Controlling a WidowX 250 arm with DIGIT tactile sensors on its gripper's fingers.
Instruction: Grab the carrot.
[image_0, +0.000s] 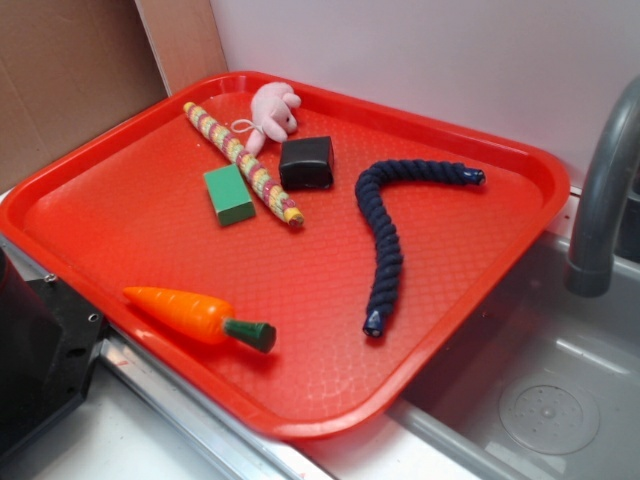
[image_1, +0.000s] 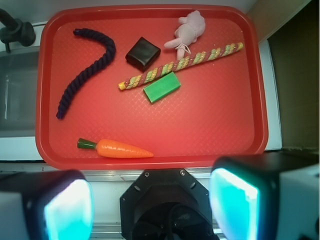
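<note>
Carrot (image_1: 123, 148) is lying at the tray's (image_1: 150, 112) near edge, at 11 o'clock from your gripper (image_1: 150, 202), apart from it, jaws gaping; stem pointing 9 o'clock, tip 3 o'clock.

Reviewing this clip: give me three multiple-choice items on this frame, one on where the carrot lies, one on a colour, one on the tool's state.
1. Where on the red tray does the carrot lie?
A. Under the dark rope
B. Alone near the tray's edge closest to the robot base
C. Against the green block

2. What colour is the carrot's stem end?
A. Dark green
B. Pink
C. Black

3. What is the tool doing?
A. Shut on the carrot
B. Shut on the striped stick
C. Open, holding nothing

Answers:
1 B: the carrot touches nothing, and the dark rope and green block lie apart from it.
2 A: both views show a dark green stub.
3 C: the wrist view shows both fingers spread wide over the table edge with nothing between them.
</note>
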